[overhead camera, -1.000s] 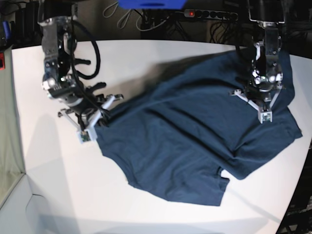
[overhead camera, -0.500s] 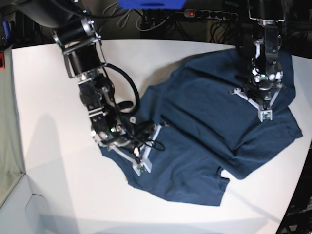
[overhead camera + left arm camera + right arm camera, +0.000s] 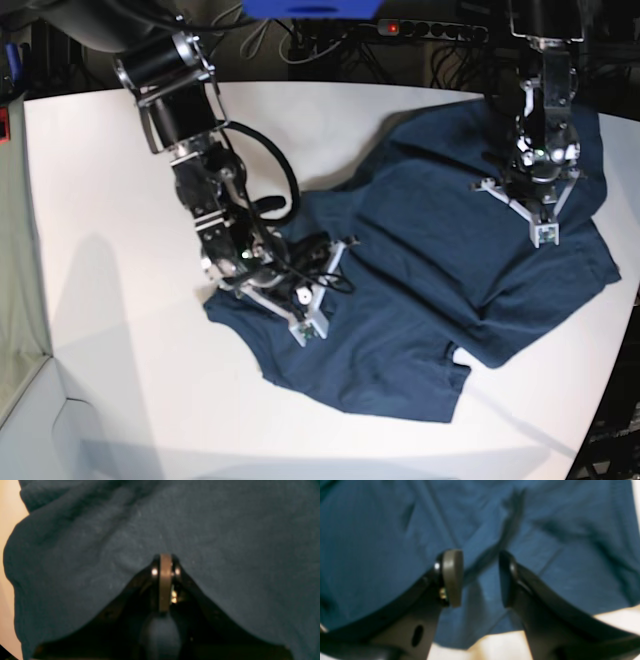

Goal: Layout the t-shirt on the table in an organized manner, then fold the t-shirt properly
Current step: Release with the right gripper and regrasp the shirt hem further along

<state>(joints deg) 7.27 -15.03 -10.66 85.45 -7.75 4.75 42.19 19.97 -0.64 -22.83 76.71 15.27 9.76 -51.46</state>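
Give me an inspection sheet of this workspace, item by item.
Surface: white table, bare around the cloth.
Job's things: navy t-shirt, rumpled and partly bunched, not laid flat.
Clutter: nothing seen.
Hands: left hand shut, held above the t-shirt; right hand open over the t-shirt, holding nothing.
Cables: black cable looping off the right arm; loose cords behind the table.
Surroundings: power strip at the back.

Behind the work surface the room is dark, with tangled black cables (image 3: pixel 330 50) along the back. A black power strip (image 3: pixel 430 29) lies there (its red switch lit), beside a bright blue object (image 3: pixel 310 8) at the top edge.
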